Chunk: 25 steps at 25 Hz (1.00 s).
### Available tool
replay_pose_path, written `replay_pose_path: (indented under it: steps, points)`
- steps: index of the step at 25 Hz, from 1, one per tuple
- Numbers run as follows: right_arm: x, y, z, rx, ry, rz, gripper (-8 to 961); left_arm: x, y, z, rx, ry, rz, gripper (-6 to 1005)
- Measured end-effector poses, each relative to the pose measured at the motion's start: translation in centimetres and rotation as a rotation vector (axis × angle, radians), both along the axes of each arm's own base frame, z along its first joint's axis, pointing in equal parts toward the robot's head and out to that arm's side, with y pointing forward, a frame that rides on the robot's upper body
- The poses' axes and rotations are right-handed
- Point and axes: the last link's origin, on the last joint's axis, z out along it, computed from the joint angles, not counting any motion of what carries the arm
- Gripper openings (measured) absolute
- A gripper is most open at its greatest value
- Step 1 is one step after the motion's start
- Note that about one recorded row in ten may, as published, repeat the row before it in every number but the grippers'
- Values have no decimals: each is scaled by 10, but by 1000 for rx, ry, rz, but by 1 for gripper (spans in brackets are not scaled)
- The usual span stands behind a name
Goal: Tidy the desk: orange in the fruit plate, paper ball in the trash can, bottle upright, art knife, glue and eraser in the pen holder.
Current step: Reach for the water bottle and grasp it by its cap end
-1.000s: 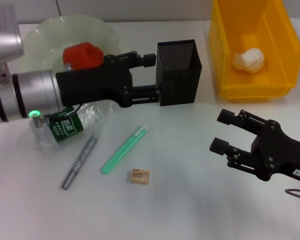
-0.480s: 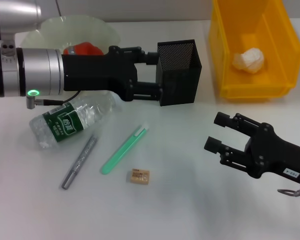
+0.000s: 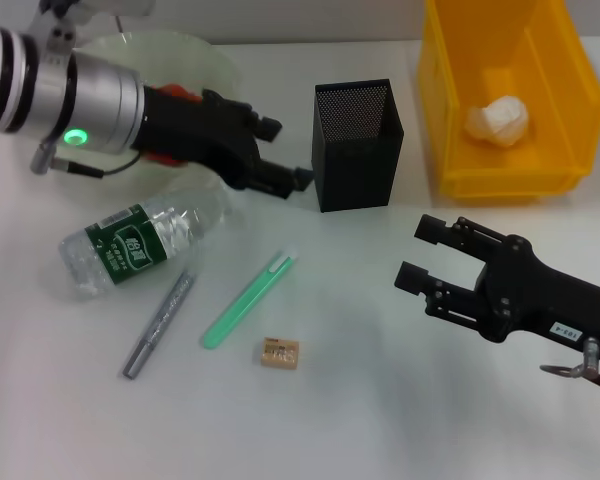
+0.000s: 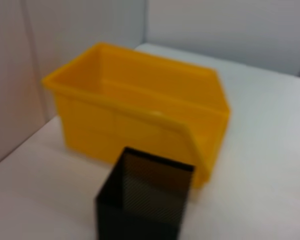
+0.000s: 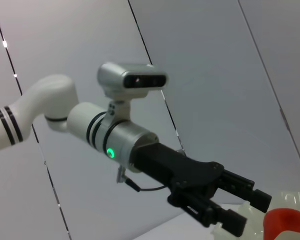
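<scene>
Clear bottle [image 3: 140, 242] lying flat, uprighting pending; left gripper [image 3: 285, 155] and right gripper [image 3: 420, 255] both spread, empty; next: descend, grasp.

Not much I can actually read here: the clear plastic water bottle [image 3: 145, 244] has white characters on its green label, and the tiny tan rectangular eraser [image 3: 279, 352] has dark print, both too small to make out.

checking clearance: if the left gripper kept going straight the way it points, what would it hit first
Probably the pen holder: the left gripper, open, points at its near side. Height is unclear, so it might pass over the rim.
</scene>
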Motion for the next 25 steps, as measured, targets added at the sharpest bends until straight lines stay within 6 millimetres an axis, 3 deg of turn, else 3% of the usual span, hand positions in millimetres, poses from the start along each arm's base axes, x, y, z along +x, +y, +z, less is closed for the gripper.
replay_pose_path:
  steps: [6,12,15,25]
  points:
    - [1,4,-2,3,-17,-15,738,6,15,8,95,51,112,802]
    - [2,4,-2,3,-19,-18,738,13,13,5,103,111,89,803]
    - [1,5,-2,3,-20,-18,738,21,0,-14,25,241,-13,801]
    - [4,4,-3,1,-25,-31,738,29,1,-29,21,404,-38,797]
